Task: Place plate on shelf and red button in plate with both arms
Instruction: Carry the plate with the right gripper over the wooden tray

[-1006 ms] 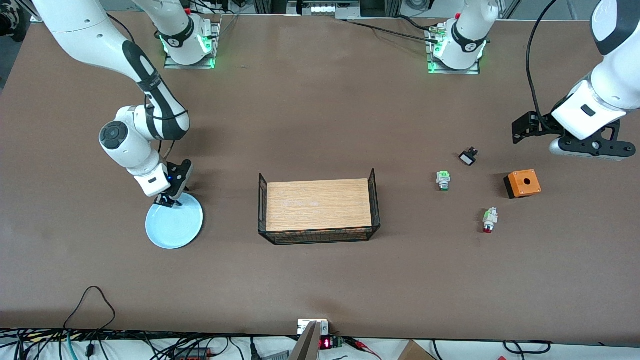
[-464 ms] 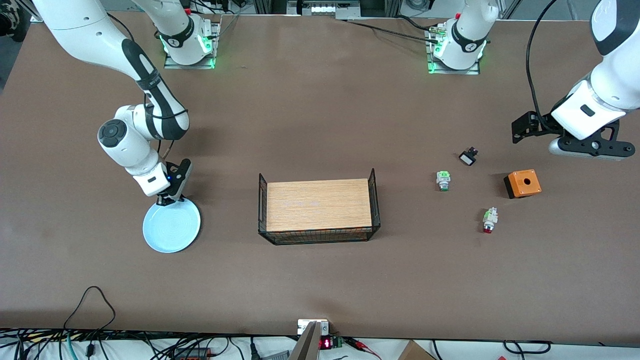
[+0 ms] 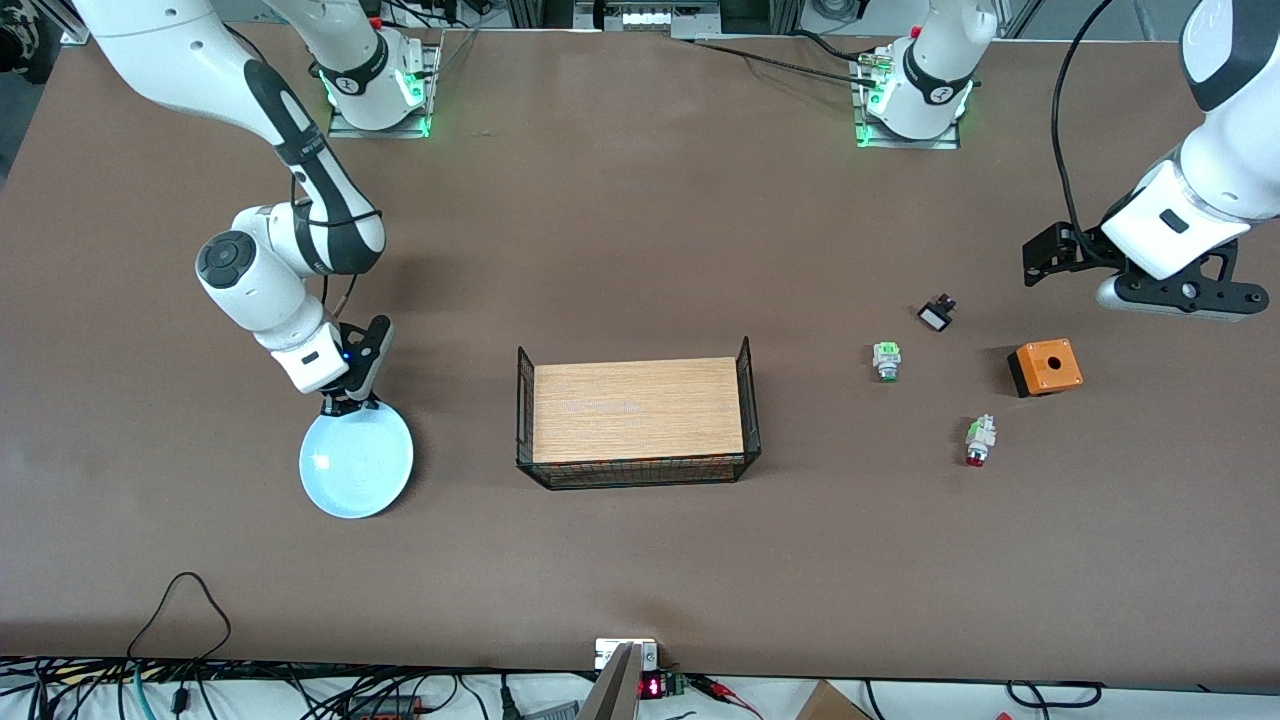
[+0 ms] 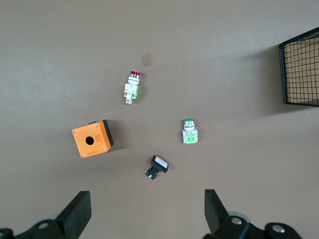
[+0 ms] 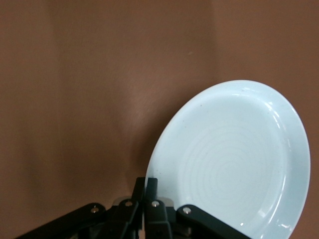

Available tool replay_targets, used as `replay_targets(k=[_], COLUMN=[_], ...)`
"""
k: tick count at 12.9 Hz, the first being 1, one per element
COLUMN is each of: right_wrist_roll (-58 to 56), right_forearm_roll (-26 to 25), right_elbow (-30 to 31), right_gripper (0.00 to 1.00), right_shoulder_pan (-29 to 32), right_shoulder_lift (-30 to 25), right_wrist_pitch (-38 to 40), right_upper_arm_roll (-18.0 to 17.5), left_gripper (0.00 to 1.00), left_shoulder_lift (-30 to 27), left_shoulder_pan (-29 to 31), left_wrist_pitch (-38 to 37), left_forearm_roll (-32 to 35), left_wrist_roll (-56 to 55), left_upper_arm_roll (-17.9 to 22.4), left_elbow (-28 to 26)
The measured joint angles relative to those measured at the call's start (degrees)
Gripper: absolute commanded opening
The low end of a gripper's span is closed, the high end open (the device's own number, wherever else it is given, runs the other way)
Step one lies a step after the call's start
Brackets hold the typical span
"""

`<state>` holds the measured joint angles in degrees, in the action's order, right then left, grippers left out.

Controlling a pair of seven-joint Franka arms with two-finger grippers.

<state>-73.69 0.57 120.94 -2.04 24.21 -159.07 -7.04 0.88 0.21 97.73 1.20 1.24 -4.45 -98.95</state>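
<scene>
Now right gripper (image 3: 345,407) clamps rim of one plate (image 3: 357,463), plate tilted, toward right arm's table end. Left gripper (image 4: 144,211) spread wide, empty, waiting over black switch (image 3: 936,315). One red button (image 3: 979,440) on table near one orange box (image 3: 1045,367), one green button (image 3: 886,360), one basket (image 3: 637,421).

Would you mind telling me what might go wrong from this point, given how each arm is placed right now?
1. The right tool is shut on only the rim of the plate, so the plate could tilt or slip out as it is carried.
2. The red button lies beside a green-capped button of similar build; the left tool, open above them, might pick the wrong one.
</scene>
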Motion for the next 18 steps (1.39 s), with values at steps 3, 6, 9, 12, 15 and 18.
replay_targets(k=[3, 6, 9, 12, 15, 18], right_wrist_roll=[0.5, 3.5, 5.3, 9.9, 16.3, 22.2], right_forearm_roll=[0.2, 0.3, 0.3, 0.4, 0.4, -0.3], right_elbow=[-8.1, -17.3, -24.2, -28.4, -31.7, -33.1], right_gripper=[0.00, 0.00, 0.00, 0.00, 0.00, 0.00], right_shoulder_pan=[-0.8, -3.4, -7.6, -11.8, -16.7, -22.3], right_shoulder_lift=[-1.5, -2.3, -2.6, -3.3, -3.8, -3.9], right_wrist_pitch=[11.3, 23.1, 30.9, 35.9, 40.2, 41.4], right_upper_arm_roll=[-0.2, -0.4, -0.5, -0.6, -0.7, -0.8], left_gripper=[1.00, 1.00, 1.00, 1.00, 1.00, 1.00], left_shoulder_lift=[0.0, 0.0, 0.0, 0.0, 0.0, 0.0], left_shoulder_pan=[0.0, 0.0, 0.0, -0.1, -0.2, -0.4], left_wrist_pitch=[0.0, 0.0, 0.0, 0.0, 0.0, 0.0], left_forearm_roll=[0.0, 0.0, 0.0, 0.0, 0.0, 0.0], left_wrist_roll=[0.0, 0.0, 0.0, 0.0, 0.0, 0.0], left_upper_arm_roll=[0.0, 0.0, -0.1, -0.1, -0.1, -0.1], left_elbow=[0.0, 0.0, 0.0, 0.1, 0.4, 0.5])
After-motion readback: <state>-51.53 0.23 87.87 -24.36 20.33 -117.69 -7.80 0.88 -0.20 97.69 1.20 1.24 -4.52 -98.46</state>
